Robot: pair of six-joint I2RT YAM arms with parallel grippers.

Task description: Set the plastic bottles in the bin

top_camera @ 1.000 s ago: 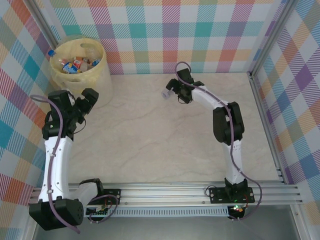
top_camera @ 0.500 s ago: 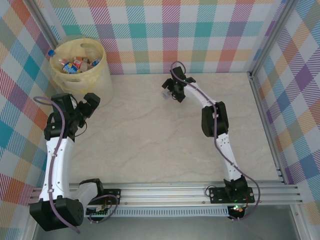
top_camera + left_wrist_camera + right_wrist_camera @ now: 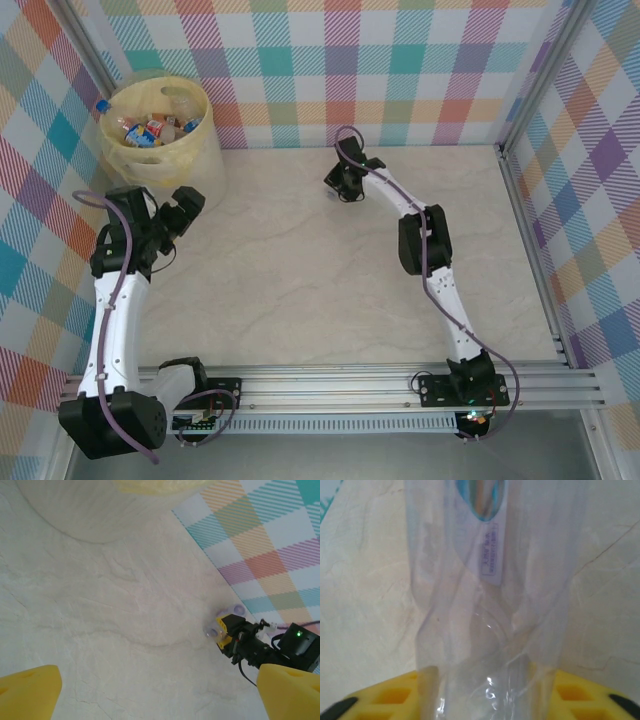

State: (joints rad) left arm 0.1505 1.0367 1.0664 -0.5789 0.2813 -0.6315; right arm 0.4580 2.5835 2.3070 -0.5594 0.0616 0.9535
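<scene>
Bottle (image 3: 485, 605), clear plastic with a white and blue label, sits between the yellow pads (image 3: 395, 695) of the right tool (image 3: 487, 702). That tool is closed on the bottle's body, and the plastic looks creased at the grip. From above, the right tool (image 3: 340, 185) is at the far middle of the surface (image 3: 300, 280), close to the checked back wall (image 3: 400, 70), with its arm stretched forward. The bottle is largely hidden in that view, so whether it touches the surface cannot be told. The left tool (image 3: 182, 207) has its jaws fully apart with nothing between them, just beside the near wall of the bin (image 3: 200, 160). The bin stands in the far left corner, well apart from the held bottle. It holds several bottles (image 3: 150, 128) with red, orange and blue labels.
</scene>
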